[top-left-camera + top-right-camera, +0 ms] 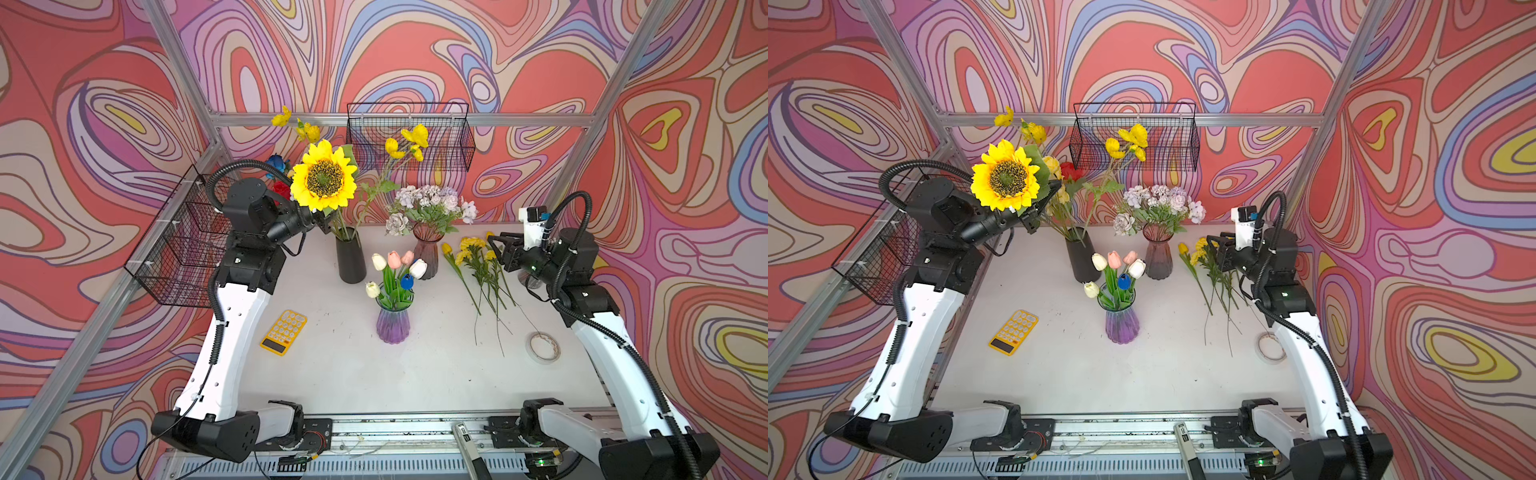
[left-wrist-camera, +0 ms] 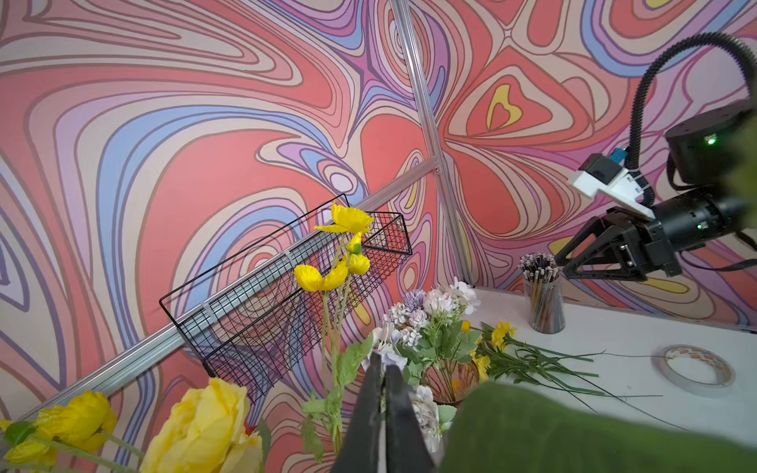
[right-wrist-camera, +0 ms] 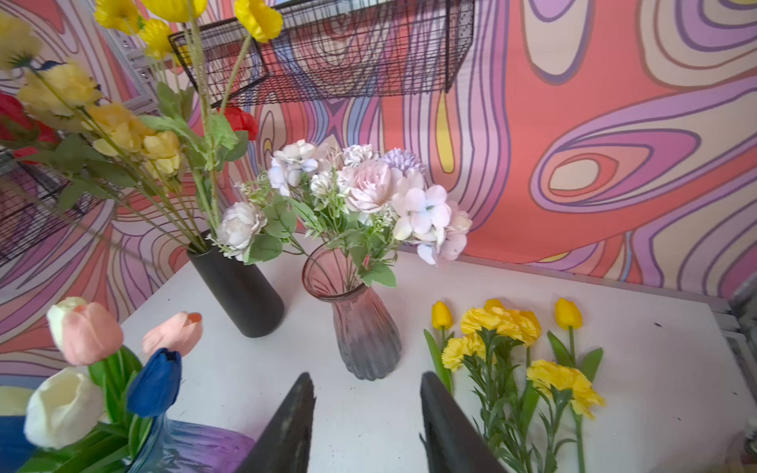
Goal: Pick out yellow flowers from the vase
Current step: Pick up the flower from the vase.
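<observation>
A big brown-centred sunflower (image 1: pixel 324 176) (image 1: pixel 1007 176) is raised above and left of the black vase (image 1: pixel 351 257) (image 1: pixel 1082 259). My left gripper (image 1: pixel 1054 189) (image 2: pixel 383 368) is shut beside its head; the stem between the jaws is hidden. Its blurred green back (image 2: pixel 573 430) fills a corner of the left wrist view. Yellow poppies (image 1: pixel 411 143) (image 2: pixel 327 278) and pale yellow roses (image 1: pixel 1054 166) (image 3: pixel 123 131) stand in the black vase with red and blue roses. Yellow tulips and marigolds (image 1: pixel 473 249) (image 3: pixel 499 323) lie on the table at right. My right gripper (image 1: pixel 496 243) (image 3: pixel 368 381) hovers open beside them.
A purple vase (image 1: pixel 393 324) holds white, pink and blue tulips. A pink vase (image 1: pixel 426 253) holds pale flowers. A yellow calculator (image 1: pixel 284 332) and a tape roll (image 1: pixel 542 347) lie on the table. Wire baskets (image 1: pixel 409 137) (image 1: pixel 187 245) hang on the walls. A pencil cup (image 2: pixel 545 299) stands at the far right corner.
</observation>
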`<state>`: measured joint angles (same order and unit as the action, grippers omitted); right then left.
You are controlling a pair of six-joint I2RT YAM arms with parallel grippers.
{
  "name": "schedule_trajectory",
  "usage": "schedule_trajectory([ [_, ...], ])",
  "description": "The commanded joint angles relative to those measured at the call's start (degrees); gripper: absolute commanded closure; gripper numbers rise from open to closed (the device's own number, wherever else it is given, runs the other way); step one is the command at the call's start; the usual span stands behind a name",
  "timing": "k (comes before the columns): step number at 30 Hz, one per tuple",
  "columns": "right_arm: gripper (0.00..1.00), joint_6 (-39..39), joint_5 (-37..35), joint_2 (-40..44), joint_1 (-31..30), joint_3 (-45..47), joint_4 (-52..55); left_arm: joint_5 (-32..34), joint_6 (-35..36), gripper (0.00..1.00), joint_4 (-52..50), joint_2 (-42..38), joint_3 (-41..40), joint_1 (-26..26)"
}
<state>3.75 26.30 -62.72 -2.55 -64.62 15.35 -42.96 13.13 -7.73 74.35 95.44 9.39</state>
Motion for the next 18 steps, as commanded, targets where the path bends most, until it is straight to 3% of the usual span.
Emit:
schedule_trajectory([
  [1,0.56,-0.37,7.43,1.79,0.11,0.26,-3.35,-2.01,-3.18,1.00,-4.66,-1.52,3.76,0.10],
  [4,0.56,0.54,10.99,2.28,0.05,0.24,-6.01,-4.07,-6.26,1.00,-1.77,-2.24,4.22,0.10],
  [9,0.56,0.96,14.64,2.43,-0.92,-0.38,-8.22,-3.75,-15.99,1.00,15.21,-3.94,-1.57,0.10],
  [18,0.55,-1.50,19.75,0.40,-5.48,-4.72,-7.45,-4.12,-34.71,1.00,29.60,3.13,-0.19,0.83],
])
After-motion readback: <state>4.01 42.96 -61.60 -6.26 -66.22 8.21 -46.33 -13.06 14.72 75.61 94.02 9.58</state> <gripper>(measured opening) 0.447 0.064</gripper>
